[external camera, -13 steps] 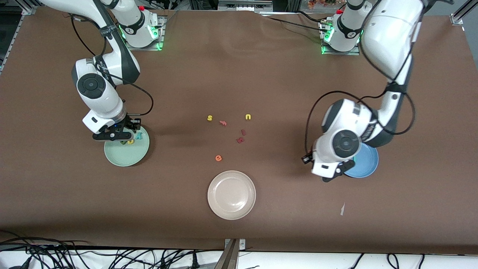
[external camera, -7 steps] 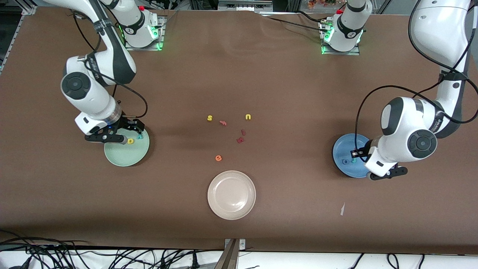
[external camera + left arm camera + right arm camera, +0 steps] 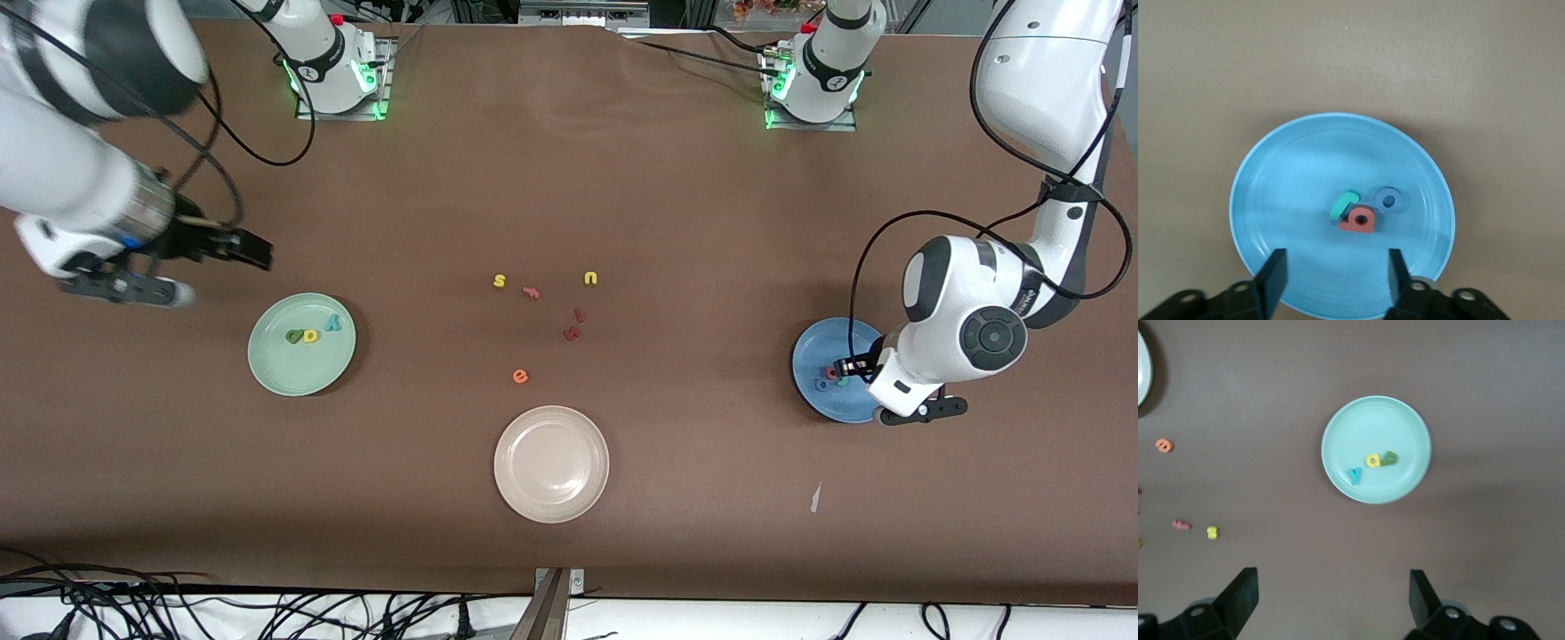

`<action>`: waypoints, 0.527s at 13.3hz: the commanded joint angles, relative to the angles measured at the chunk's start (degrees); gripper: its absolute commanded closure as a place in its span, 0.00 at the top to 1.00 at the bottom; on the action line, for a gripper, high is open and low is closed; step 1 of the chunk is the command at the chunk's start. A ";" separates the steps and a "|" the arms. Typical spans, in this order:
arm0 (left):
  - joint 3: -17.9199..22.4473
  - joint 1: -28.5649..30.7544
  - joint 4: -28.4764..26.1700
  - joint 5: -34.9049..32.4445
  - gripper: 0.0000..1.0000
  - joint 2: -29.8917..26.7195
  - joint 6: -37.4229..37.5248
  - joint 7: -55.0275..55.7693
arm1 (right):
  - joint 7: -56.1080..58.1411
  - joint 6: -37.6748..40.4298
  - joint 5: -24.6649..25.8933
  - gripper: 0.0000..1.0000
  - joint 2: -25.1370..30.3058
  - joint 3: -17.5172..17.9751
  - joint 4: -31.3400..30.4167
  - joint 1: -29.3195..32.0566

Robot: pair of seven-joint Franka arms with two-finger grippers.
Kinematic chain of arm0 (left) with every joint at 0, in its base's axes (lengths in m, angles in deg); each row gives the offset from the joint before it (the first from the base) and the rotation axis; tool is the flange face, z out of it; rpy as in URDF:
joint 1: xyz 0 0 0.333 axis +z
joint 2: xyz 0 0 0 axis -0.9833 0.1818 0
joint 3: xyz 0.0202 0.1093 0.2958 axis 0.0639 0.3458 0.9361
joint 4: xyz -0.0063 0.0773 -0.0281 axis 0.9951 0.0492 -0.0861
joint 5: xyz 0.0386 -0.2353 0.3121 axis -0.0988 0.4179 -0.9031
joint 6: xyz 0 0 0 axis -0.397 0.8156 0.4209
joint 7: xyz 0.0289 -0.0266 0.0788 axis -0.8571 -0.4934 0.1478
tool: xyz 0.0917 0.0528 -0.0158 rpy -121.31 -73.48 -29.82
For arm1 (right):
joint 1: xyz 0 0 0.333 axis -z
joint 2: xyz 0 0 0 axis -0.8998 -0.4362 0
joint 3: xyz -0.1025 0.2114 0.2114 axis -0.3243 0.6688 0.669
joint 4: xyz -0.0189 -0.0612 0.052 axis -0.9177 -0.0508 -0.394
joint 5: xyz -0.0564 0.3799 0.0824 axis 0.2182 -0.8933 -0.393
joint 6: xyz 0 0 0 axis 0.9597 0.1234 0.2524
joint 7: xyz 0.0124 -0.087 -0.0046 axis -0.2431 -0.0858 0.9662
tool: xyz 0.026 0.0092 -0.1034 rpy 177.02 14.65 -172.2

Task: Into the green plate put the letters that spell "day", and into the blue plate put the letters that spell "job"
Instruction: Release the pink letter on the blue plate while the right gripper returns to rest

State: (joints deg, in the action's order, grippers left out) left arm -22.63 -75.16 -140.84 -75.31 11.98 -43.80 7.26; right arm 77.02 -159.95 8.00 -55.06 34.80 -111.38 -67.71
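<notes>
The green plate (image 3: 276,364) (image 3: 1365,427) holds the dark green d (image 3: 293,336) (image 3: 1389,458), the yellow a (image 3: 310,335) (image 3: 1373,461) and the teal y (image 3: 332,324) (image 3: 1355,475). My right gripper (image 3: 124,288) (image 3: 1333,600) hangs high and open. In the blue plate (image 3: 849,404) (image 3: 1285,193) lie the teal-green j (image 3: 1344,205), the blue o (image 3: 1389,199) and the pink-salmon b (image 3: 1359,220). My left gripper (image 3: 922,411) (image 3: 1335,277) hovers open over the blue plate, holding nothing.
A beige plate (image 3: 551,462) sits nearest the front camera, mid-table. Loose letters lie in the middle: a yellow s (image 3: 500,281), a yellow u (image 3: 590,278), an orange e (image 3: 520,376), a pink letter (image 3: 532,292) and dark red letters (image 3: 573,333). A paper scrap (image 3: 815,498) lies near the blue plate.
My right gripper opened and rose. My left gripper shifted across the blue plate and opened, and the b now lies in it.
</notes>
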 commanded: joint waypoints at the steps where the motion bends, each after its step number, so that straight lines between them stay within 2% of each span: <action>1: -0.59 0.64 0.58 -0.72 1.00 -0.49 1.78 -0.47 | 5.05 5.20 -2.07 1.00 1.41 -4.88 3.59 -0.46; 4: -0.59 0.46 1.72 -0.72 1.00 0.47 1.60 -1.09 | 4.00 4.33 -1.72 1.00 2.39 -5.95 3.60 -3.36; 7: -0.68 0.11 1.99 -0.63 1.00 0.39 1.69 -0.83 | 4.70 4.24 -1.63 1.00 1.95 -5.78 3.77 -3.28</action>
State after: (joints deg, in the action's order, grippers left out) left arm -22.82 -75.13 -140.33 -75.31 12.05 -43.11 7.24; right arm 81.50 -156.18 6.84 -52.82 29.46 -108.42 -70.76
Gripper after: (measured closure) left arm 0.000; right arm 0.000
